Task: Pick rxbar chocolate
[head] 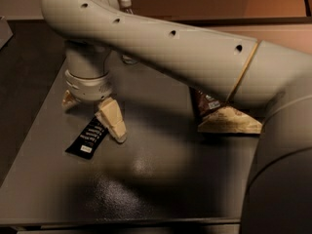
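Observation:
The rxbar chocolate [88,137] is a small flat black wrapper with white text and a white label at its near end. It lies flat on the left part of the dark table [161,179]. My gripper [90,112] hangs over the bar's far end, open. One cream finger [112,125] reaches down just right of the bar. The other finger [68,99] shows to the left, farther back. My thick white arm crosses the view from the right and hides the table's middle back.
A brown-and-cream chip bag [226,121] lies at the right, mostly hidden behind my arm. A clear bottle [126,4] stands at the back behind the arm. The table's left edge is near the bar.

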Robot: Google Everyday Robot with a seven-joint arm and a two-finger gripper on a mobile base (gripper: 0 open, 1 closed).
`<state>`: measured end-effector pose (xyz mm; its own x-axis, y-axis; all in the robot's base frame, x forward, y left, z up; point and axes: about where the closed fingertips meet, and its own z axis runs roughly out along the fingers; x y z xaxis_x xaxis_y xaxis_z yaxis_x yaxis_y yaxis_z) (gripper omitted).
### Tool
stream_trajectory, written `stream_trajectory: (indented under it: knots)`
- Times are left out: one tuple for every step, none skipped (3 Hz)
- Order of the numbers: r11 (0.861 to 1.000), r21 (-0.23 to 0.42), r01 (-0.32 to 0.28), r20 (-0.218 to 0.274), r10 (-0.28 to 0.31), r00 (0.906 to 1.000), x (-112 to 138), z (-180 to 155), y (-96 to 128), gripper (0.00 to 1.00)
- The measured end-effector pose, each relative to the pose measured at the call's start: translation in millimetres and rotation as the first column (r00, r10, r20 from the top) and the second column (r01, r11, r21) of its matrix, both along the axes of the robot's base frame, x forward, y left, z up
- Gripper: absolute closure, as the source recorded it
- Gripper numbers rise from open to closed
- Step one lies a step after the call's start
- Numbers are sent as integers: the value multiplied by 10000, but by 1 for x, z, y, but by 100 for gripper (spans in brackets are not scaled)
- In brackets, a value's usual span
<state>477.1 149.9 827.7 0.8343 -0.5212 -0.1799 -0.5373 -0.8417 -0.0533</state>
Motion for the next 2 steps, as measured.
stream_trajectory:
  knots:
    - [9994, -144, -319, 33, 320, 9995, -7, -1, 4, 0]
    - [9990, -273, -360, 99, 362, 9993, -10, -1, 2, 16]
